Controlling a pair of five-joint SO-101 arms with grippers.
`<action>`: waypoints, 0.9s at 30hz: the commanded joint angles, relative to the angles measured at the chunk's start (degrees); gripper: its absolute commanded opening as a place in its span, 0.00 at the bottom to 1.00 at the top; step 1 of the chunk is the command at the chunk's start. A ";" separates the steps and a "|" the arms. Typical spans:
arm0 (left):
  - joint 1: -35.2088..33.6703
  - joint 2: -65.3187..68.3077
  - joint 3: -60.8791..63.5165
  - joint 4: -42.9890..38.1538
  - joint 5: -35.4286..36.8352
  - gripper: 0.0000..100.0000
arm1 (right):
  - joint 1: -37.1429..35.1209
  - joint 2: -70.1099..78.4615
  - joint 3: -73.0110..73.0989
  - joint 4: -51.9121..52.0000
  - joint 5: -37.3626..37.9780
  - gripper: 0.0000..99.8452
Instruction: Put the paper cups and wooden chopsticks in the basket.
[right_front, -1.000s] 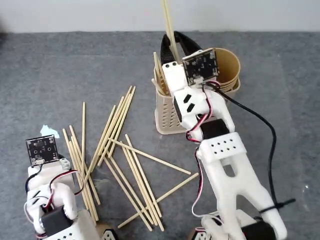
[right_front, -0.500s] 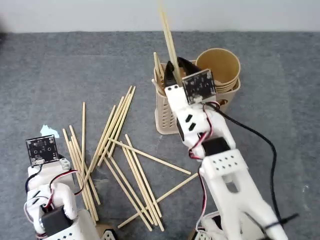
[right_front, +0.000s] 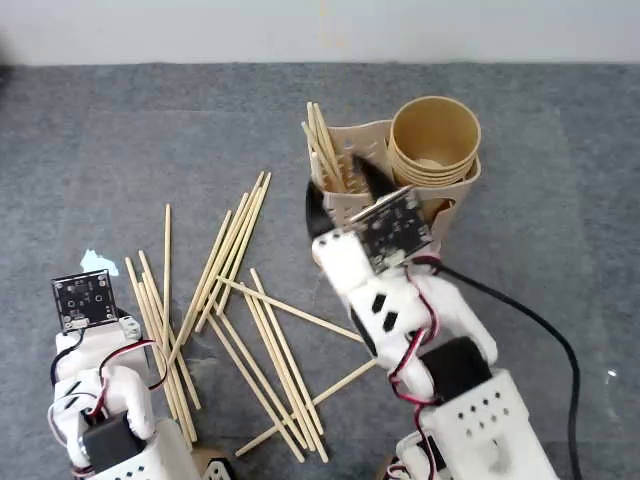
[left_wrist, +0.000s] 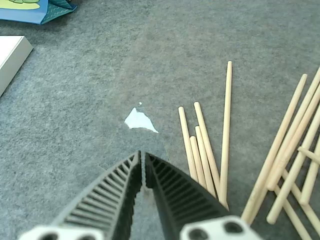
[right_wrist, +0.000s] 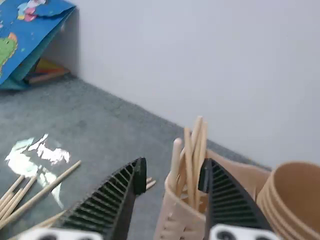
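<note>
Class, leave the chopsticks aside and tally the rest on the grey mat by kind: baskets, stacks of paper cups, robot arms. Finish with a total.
Basket: 1
Stack of paper cups: 1
Robot arms: 2, the left arm and the right arm
Total: 4

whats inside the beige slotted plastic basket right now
Tan paper cups stacked in one side, wooden chopsticks standing in the other. The right gripper covers the near part, so the floor of the basket is hidden.
</note>
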 joint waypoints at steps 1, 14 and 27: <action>0.53 -1.14 -0.22 -1.41 -0.44 0.01 | -3.38 -1.89 -0.53 9.45 0.18 0.13; 0.53 -1.14 -0.22 -1.41 -0.44 0.01 | -10.24 9.45 -0.53 20.97 -4.22 0.13; 0.53 -1.14 -0.22 -1.41 -0.44 0.01 | -17.80 40.75 -9.76 18.86 -16.70 0.13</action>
